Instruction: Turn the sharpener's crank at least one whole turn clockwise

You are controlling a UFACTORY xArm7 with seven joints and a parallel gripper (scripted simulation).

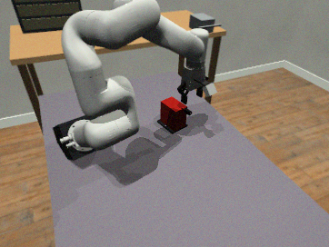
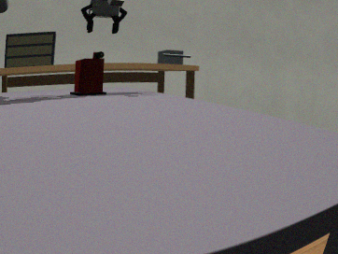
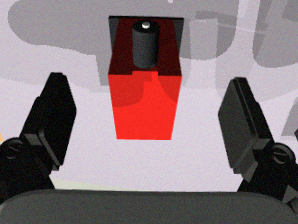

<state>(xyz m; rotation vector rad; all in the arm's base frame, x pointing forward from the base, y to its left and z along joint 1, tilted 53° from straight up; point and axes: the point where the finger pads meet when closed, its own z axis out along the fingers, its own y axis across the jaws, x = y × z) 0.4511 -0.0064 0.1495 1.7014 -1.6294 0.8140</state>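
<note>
The red pencil sharpener [image 1: 173, 113] stands on its dark base on the grey table. Its dark crank knob [image 1: 187, 110] sticks out at the top of the side facing right. In the exterior view the sharpener [image 2: 89, 76] shows far off with the knob [image 2: 98, 55] at its top. My gripper [image 1: 191, 93] [image 2: 103, 24] hangs above the knob, pointing down, open and empty, well clear of it. The wrist view looks straight down: the knob [image 3: 145, 44] and the red body [image 3: 145, 100] lie between and below my spread fingers.
A wooden bench stands behind the table with a grey box [image 1: 203, 20] on its right end and a dark slatted panel [image 1: 45, 14] at its left. My arm's base [image 1: 74, 138] sits on the table left of the sharpener.
</note>
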